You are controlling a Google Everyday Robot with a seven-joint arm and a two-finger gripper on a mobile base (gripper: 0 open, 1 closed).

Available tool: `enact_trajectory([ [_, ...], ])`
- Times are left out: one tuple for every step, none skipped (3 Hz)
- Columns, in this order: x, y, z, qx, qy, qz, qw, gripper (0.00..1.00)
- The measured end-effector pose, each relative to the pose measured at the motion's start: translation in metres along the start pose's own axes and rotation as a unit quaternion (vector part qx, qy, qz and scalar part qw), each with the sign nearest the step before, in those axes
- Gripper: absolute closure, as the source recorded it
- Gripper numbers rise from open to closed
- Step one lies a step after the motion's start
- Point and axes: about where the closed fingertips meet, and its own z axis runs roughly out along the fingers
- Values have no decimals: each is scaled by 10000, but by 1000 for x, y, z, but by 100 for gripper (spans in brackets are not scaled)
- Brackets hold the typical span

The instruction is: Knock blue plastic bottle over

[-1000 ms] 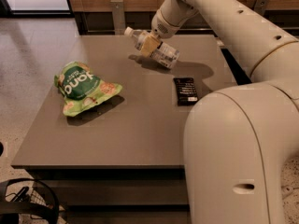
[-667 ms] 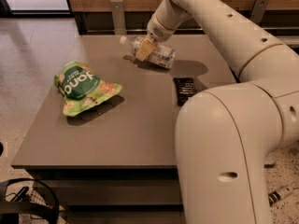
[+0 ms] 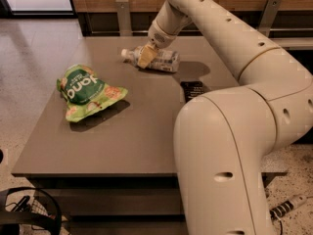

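The blue plastic bottle [image 3: 161, 60] lies on its side at the far middle of the grey table [image 3: 137, 131], with its white cap pointing left. My gripper [image 3: 145, 56] is right over the bottle's neck end, its tan fingers touching or just in front of the bottle. The arm reaches in from the right and covers part of the table's right side.
A green snack bag [image 3: 85, 92] lies on the left part of the table. A flat black bar [image 3: 192, 89] lies right of centre, partly hidden by my arm. A wooden wall and metal brackets stand behind the table. A cable lies on the floor at the lower right.
The bottle has gone from tilted in the air to lying flat on the table. The gripper has moved down and slightly left with it.
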Motion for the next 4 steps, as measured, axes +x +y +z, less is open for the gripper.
enact_trajectory([
  [0, 0, -1, 0, 0, 0, 10000, 38],
  [0, 1, 3, -24, 11, -1, 10000, 15],
  [0, 1, 3, -27, 12, -1, 10000, 0],
  [0, 1, 3, -28, 13, -1, 10000, 0],
])
